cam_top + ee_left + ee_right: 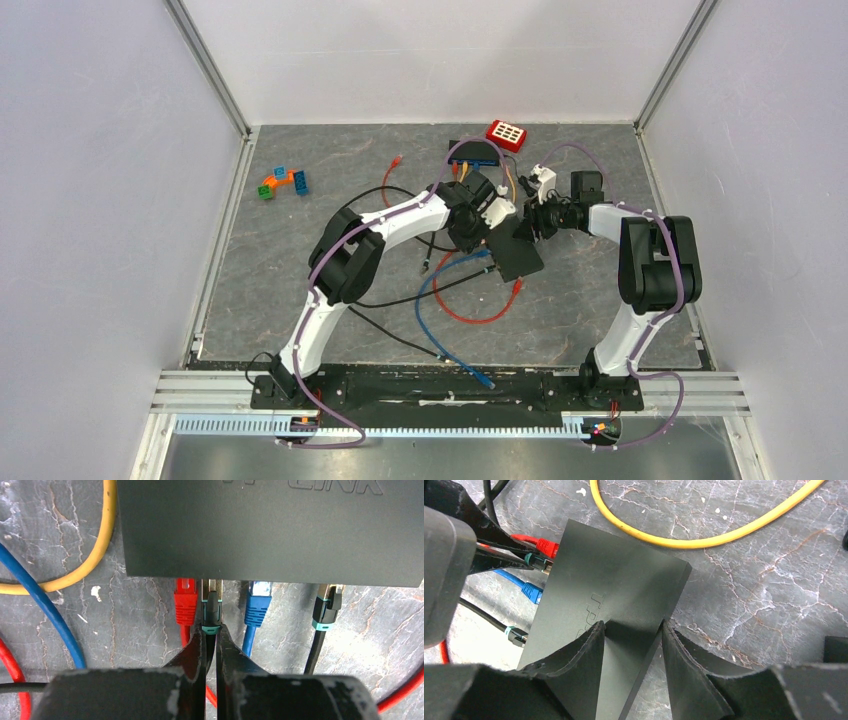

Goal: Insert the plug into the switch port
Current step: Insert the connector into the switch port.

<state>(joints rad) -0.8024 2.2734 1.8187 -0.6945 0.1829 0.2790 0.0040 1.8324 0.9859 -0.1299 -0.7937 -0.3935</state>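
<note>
Left claw (pixel 211 630): clamped on black plug (pixel 211 607), to seat it in switch (pixel 270 530). Right claw (pixel 631 627): half-parted astride switch corner, seemingly bracing it.

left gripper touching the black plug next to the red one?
Touching. In the left wrist view, the left gripper's fingers close on the black plug's rear end, with no gap.

Red plug (pixel 186 602) and blue plug (pixel 257 605) hem in the black plug (pixel 211 611).
</note>
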